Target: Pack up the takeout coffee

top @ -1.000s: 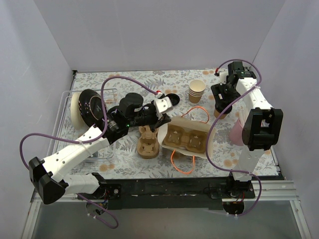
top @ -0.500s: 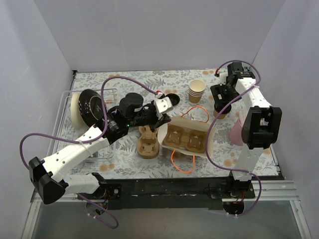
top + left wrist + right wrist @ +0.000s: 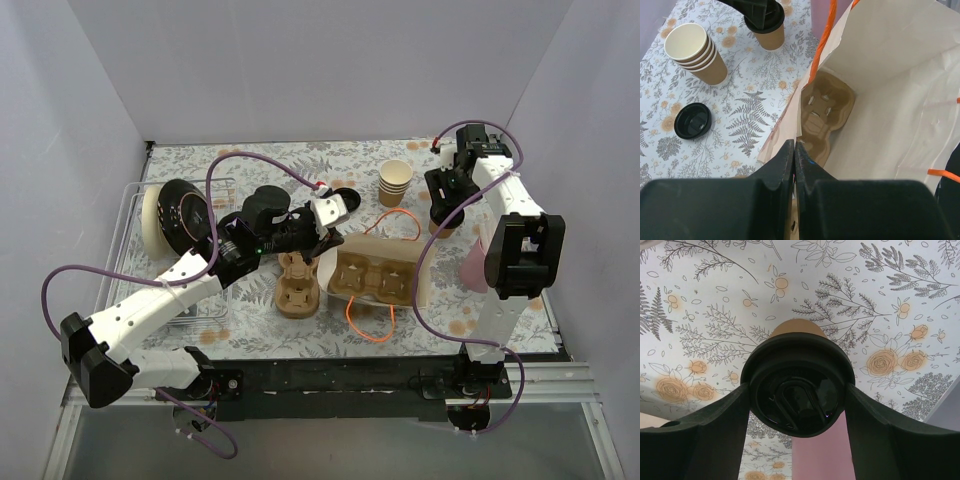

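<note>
The takeout coffee (image 3: 441, 222), a tan paper cup with a black lid (image 3: 797, 385), stands at the right back of the table. It also shows in the left wrist view (image 3: 771, 36). My right gripper (image 3: 446, 203) is over it, and its fingers (image 3: 715, 430) press both sides of the lid; the right wrist view shows the gripper (image 3: 796, 390) closed round it. My left gripper (image 3: 322, 238) is shut on the left edge of a white paper bag (image 3: 420, 285) with orange handles. In the left wrist view its jaws (image 3: 794, 146) pinch the bag's rim (image 3: 805, 95). A brown pulp carrier (image 3: 821, 117) lies inside the bag.
A second pulp carrier (image 3: 297, 290) stands left of the bag. A stack of lidless cups (image 3: 394, 182) and a loose black lid (image 3: 343, 197) sit behind it. A wire rack (image 3: 135, 205) with a black disc is at the left. A pink object (image 3: 475, 265) is at the right.
The bag's front orange handle has shifted a little, but my left gripper has stayed still on the bag edge. My right gripper stays on the coffee cup.
</note>
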`<action>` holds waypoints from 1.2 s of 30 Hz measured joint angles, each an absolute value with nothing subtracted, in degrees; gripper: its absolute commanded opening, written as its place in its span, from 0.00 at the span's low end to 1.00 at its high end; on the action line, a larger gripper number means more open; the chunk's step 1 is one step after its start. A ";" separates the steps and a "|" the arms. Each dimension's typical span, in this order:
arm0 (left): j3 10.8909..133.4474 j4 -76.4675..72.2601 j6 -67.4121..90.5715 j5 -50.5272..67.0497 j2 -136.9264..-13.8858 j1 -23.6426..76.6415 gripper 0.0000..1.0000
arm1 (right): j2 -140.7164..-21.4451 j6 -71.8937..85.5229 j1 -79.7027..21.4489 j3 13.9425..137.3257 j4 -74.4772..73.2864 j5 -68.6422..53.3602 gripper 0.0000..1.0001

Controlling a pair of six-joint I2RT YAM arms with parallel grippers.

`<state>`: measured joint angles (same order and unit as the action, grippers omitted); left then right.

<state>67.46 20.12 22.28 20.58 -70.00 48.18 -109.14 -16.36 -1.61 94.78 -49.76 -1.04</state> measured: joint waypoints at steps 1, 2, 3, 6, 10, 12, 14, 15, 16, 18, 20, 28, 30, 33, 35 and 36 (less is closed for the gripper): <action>67.48 20.12 22.28 20.56 -70.00 48.18 0.00 | -109.14 -16.23 -1.61 94.87 -49.80 -1.04 0.65; 67.48 20.12 22.26 20.56 -70.00 48.18 0.00 | -109.23 -16.23 -1.61 95.09 -49.98 -0.95 0.64; 67.51 20.12 22.26 20.53 -70.00 48.18 0.00 | -109.25 -16.16 -1.61 95.33 -50.11 -0.86 0.64; 67.53 20.12 22.26 20.34 -70.00 48.18 0.00 | -109.47 -15.27 -1.61 97.80 -51.24 -0.38 0.61; 67.68 20.10 22.28 20.40 -70.24 48.18 0.00 | -109.45 -13.58 -1.61 103.98 -53.36 0.99 0.59; 68.03 20.10 22.33 20.47 -70.76 48.18 0.00 | -109.03 -12.62 -1.61 107.79 -53.95 1.23 0.59; 68.12 20.03 22.37 20.51 -71.13 48.18 0.00 | -107.31 -11.70 -1.63 110.19 -54.08 1.10 0.59; 68.12 20.01 22.35 20.56 -71.18 48.18 0.00 | -105.89 -11.31 -1.69 110.72 -54.17 0.78 0.59; 68.12 20.03 22.33 20.60 -71.18 48.18 0.00 | -104.47 -11.00 -1.85 110.96 -54.33 0.25 0.58; 68.12 20.10 22.28 20.60 -71.18 48.18 0.00 | -100.25 -10.61 -2.02 111.11 -54.89 -1.08 0.58; 68.12 20.14 22.26 20.58 -71.18 48.18 0.00 | -95.44 -10.35 -2.35 111.13 -55.11 -3.40 0.57; 67.44 20.10 22.28 20.58 -71.16 48.23 0.00 | -73.58 -7.70 -3.44 108.49 -51.86 -17.56 0.55; 67.44 20.12 22.28 20.56 -71.16 48.23 0.00 | -68.25 -7.97 -3.70 107.31 -51.09 -21.52 0.56; 67.18 20.10 22.31 20.36 -71.16 48.23 0.00 | -61.08 -8.40 -4.67 103.55 -49.56 -26.57 0.56; 67.11 20.12 22.28 20.12 -71.16 48.23 0.00 | -56.45 -8.36 -5.13 100.07 -48.38 -30.24 0.56; 67.11 20.14 22.28 19.92 -71.16 48.23 0.00 | -54.26 -8.29 -5.23 98.52 -47.88 -31.79 0.56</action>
